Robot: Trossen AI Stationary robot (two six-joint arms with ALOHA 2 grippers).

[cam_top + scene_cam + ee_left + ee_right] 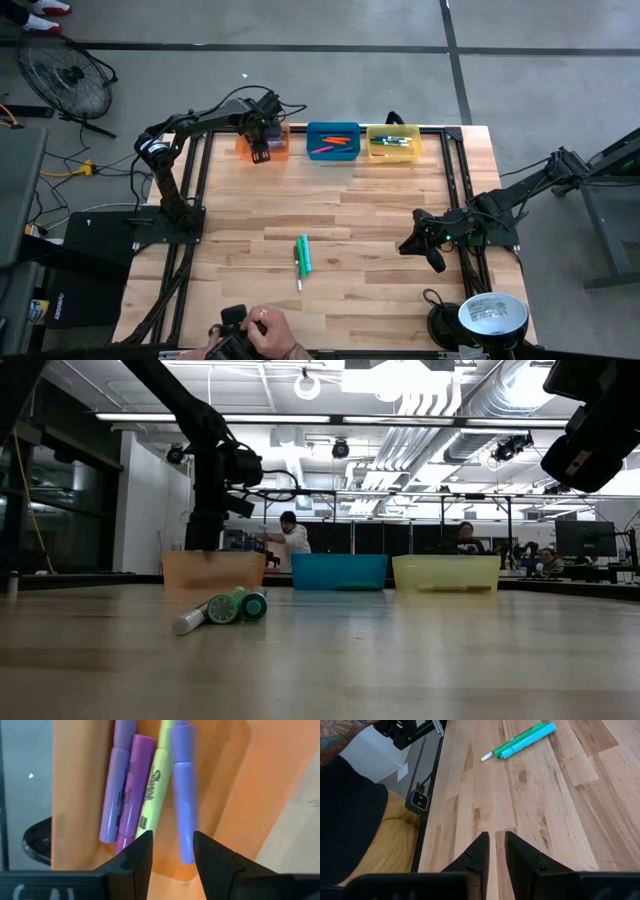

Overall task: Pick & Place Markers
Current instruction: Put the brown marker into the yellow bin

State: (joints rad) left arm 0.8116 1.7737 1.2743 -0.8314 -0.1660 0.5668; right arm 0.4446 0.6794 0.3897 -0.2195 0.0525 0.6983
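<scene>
Green markers (303, 256) mid-table, bins (333, 142) at far edge

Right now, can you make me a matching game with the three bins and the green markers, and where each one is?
Things:
1. orange bin
2. blue bin
3. yellow bin
4. green markers

Places:
A. in the middle of the row of three bins
B. lying on the bare wooden table, away from the bins
C. right under the left gripper
D. at the end of the row nearest the right arm's side

Pairs: 1-C, 2-A, 3-D, 4-B
</scene>
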